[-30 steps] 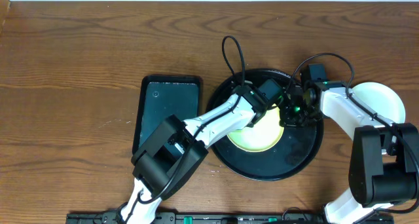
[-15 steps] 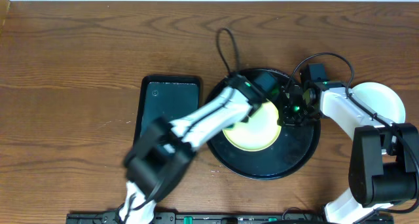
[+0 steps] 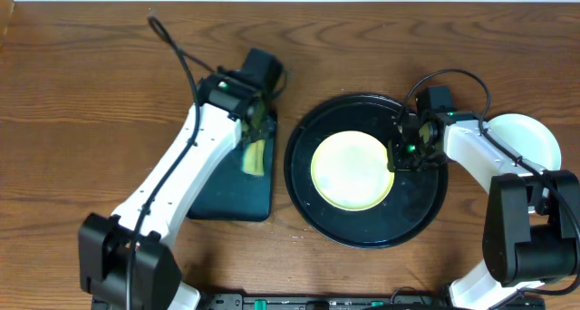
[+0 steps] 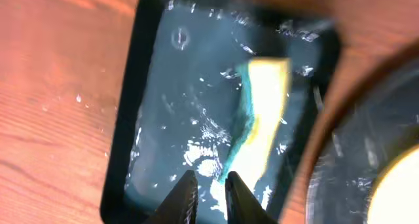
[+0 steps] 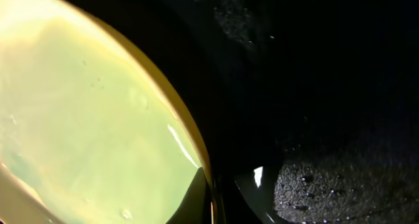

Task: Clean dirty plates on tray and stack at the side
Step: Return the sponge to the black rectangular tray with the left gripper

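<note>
A pale yellow plate [image 3: 352, 172] lies in the round black tray [image 3: 417, 210]. My right gripper [image 3: 397, 156] is shut on the plate's right rim, one finger on top [image 5: 209, 198] and one under it. The plate [image 5: 85, 119] looks clean and wet. A pale mint-white plate [image 3: 526, 138] sits on the table right of the tray, partly under my right arm. My left gripper [image 3: 256, 127] hovers over the dark teal tray [image 3: 213, 188], fingers a little apart and empty [image 4: 209, 181]. A yellow-green sponge [image 3: 255, 156] lies on that tray just beyond the fingertips [image 4: 262, 112].
The teal tray [image 4: 163, 119] is wet, with water drops on it. Its right edge lies close to the black tray's left rim [image 4: 353, 165]. Bare wooden table lies to the left and far side. Cables loop above both wrists.
My left arm has swung left from the yellow plate to the teal tray, and the sponge now lies there, let go. The right gripper has not moved.
</note>
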Robot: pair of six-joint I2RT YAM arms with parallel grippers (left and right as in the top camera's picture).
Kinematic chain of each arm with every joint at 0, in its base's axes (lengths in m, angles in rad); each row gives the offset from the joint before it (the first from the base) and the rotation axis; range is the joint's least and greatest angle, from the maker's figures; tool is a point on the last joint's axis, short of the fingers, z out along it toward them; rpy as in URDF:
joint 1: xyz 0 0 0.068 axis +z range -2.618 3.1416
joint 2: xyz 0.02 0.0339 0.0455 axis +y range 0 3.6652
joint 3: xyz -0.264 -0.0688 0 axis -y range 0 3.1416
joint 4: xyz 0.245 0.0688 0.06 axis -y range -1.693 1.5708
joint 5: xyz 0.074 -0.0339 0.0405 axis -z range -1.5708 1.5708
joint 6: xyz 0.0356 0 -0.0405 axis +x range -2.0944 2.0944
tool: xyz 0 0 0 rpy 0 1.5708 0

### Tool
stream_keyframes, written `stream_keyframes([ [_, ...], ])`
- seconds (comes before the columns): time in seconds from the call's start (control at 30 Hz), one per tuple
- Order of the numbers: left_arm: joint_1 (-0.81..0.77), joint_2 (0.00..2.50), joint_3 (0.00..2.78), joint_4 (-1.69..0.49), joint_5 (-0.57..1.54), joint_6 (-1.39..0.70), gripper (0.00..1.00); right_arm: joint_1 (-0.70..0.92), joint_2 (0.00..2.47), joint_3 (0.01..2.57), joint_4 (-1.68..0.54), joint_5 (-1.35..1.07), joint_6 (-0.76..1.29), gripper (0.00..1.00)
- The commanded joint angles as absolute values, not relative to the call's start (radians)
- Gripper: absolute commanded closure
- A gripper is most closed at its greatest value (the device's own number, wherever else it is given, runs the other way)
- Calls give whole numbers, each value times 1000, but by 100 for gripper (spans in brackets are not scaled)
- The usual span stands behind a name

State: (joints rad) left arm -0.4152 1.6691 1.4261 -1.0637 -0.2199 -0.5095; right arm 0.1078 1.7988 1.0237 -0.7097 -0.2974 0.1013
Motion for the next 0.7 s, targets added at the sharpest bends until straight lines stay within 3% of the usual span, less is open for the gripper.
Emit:
stream_keyframes([
  [0.0,-356,1683,1291,-992,-90,-441,83,107,1744,1060,-751,-150,115,99],
  [0.23,-279,1682,1203,-931,55,-414,83,226,1540,1093,-793,131,120,99],
  [0.43,-244,1623,1203,-937,199,-345,63,345,1371,1094,-789,366,118,99],
  [0.6,-222,1500,1203,-940,201,-331,49,409,1278,1094,-789,464,105,99],
  [0.67,-216,1444,1203,-940,198,-323,38,435,1246,1094,-789,480,74,99],
])
